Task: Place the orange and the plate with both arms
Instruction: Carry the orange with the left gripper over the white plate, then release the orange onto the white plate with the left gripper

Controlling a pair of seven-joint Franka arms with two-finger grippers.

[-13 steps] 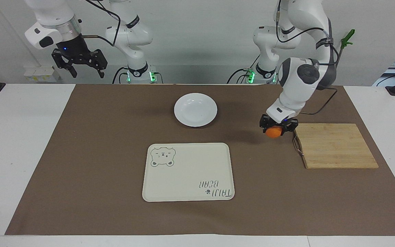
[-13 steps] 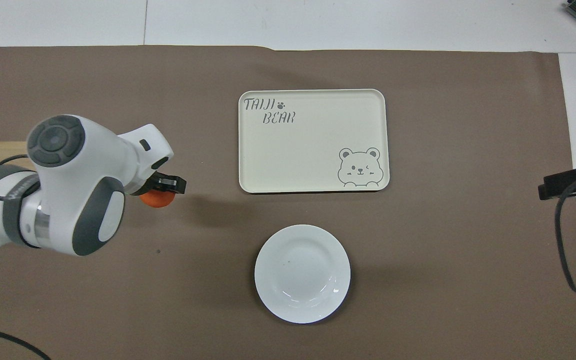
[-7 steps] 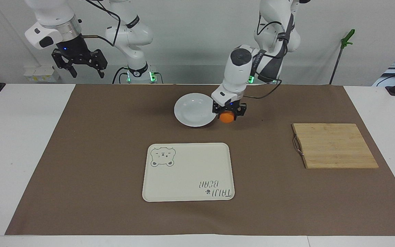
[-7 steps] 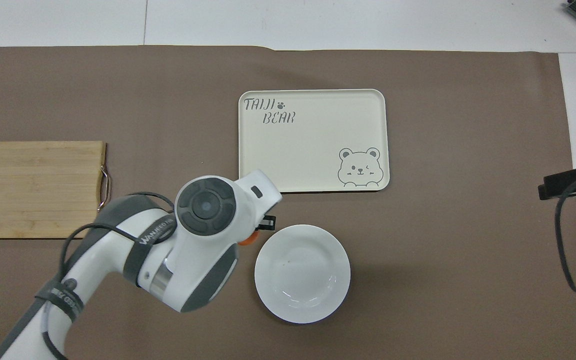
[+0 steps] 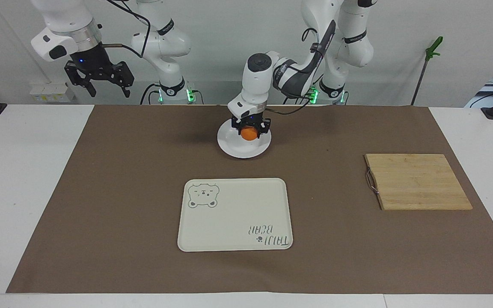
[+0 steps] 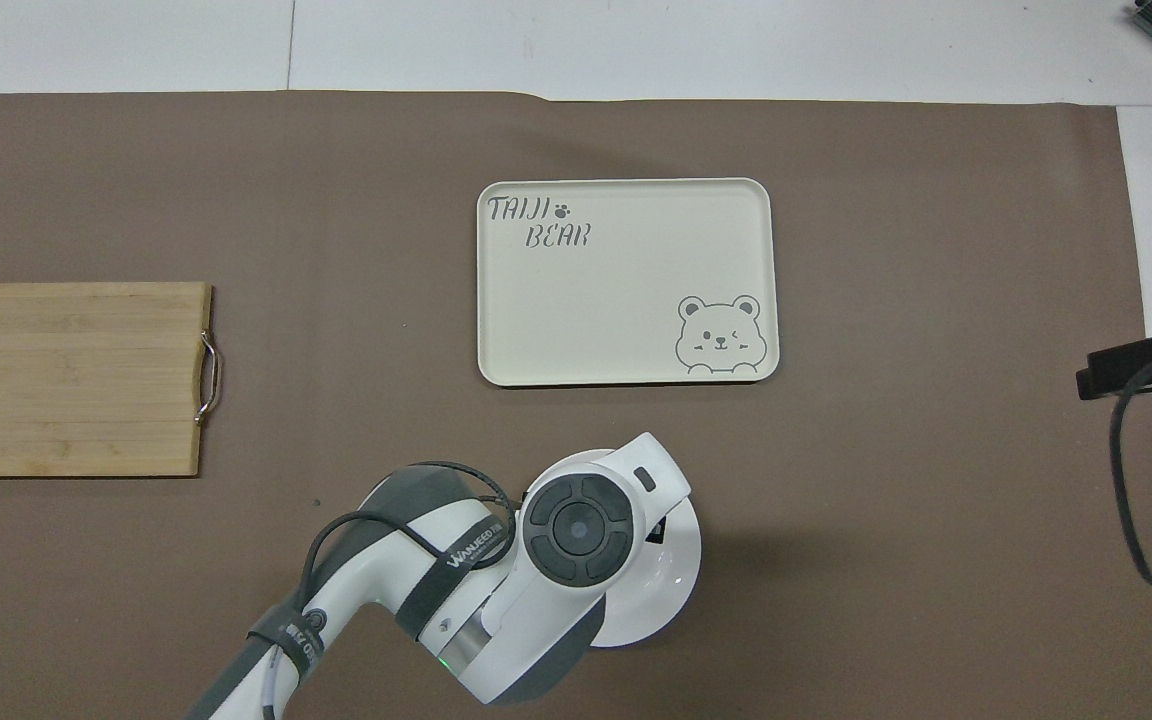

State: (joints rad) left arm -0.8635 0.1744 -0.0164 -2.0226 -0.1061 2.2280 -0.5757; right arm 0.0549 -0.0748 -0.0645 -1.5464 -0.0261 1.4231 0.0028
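Observation:
The white plate lies on the brown mat, close to the robots' end of the table. My left gripper hangs low over the plate's middle, shut on the orange. Whether the orange touches the plate I cannot tell. In the overhead view the left arm's wrist hides the orange and covers most of the plate. My right gripper waits open, raised above the table's edge at the right arm's end, with nothing in it; only its tip shows in the overhead view.
A cream tray with a bear drawing lies farther from the robots than the plate. A wooden cutting board with a metal handle sits toward the left arm's end. A brown mat covers most of the white table.
My left gripper carried the orange from beside the cutting board across the mat to over the plate's middle. The right arm has not moved.

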